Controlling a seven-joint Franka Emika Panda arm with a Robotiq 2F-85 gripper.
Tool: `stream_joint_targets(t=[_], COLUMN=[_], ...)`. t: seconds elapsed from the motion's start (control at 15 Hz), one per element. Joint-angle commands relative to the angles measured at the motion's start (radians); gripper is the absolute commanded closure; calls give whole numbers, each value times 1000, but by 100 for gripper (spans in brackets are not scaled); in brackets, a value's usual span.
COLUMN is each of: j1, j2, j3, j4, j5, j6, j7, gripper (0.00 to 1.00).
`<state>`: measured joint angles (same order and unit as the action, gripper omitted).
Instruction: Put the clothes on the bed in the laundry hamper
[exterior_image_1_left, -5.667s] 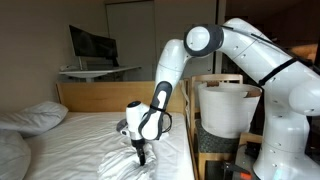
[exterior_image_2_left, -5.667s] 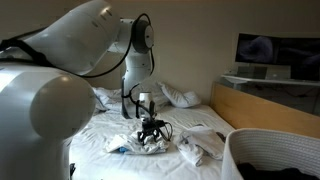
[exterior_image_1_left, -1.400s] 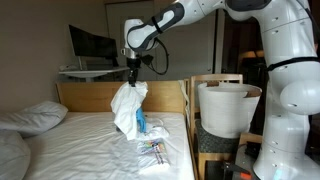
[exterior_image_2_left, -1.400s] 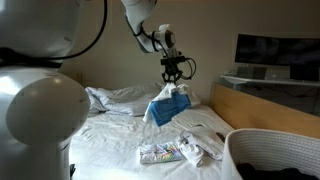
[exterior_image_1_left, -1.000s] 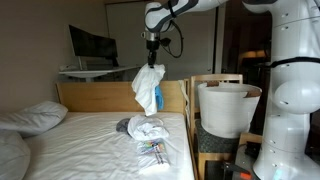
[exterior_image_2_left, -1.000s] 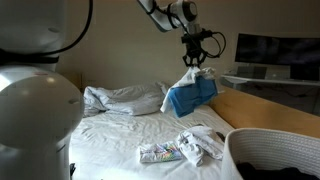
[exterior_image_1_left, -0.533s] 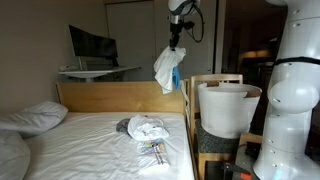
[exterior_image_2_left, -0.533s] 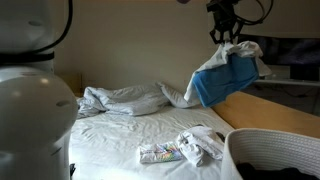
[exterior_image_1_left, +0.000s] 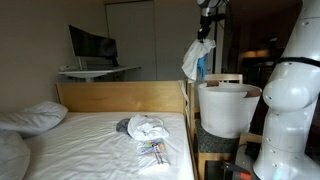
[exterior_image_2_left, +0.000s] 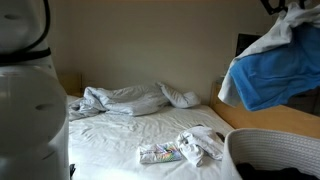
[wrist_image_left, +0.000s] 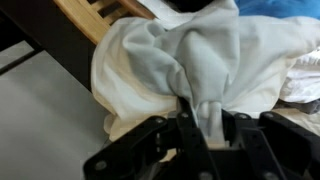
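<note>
Dim indoor light is leaving both exterior views murky; my wrist view is blurring the garment (wrist_image_left: 200, 70) close up.

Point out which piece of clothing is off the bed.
The white-and-blue garment hanging from the gripper, up in the air near the hamper. The other clothes lie on the bed.

exterior: bed (exterior_image_1_left: 80, 142) foot, facing headboard (exterior_image_1_left: 120, 97) | exterior: beside hamper (exterior_image_2_left: 235, 150), across bed | wrist: close, perhaps downward | shared: bed
</note>
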<state>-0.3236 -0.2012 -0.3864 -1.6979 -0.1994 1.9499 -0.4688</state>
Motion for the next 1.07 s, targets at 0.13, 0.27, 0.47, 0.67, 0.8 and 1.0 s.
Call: stream_joint_targets(t=[0.13, 0.27, 0.47, 0.67, 0.8, 1.0], j1=[-66, -88, -120, -141, -149, -168], j2=[-91, -114, -133, -158, -182, -225], j3=[-65, -79, -87, -59, -35, 16], j4=[-157, -231, -319, -430, -494, -582], j5=[-40, -50, -71, -124, -158, -216], j6=[-6, 7, 34, 95, 126, 157], j7=[79, 130, 226, 382, 480, 654], gripper=[92, 92, 92, 92, 92, 59])
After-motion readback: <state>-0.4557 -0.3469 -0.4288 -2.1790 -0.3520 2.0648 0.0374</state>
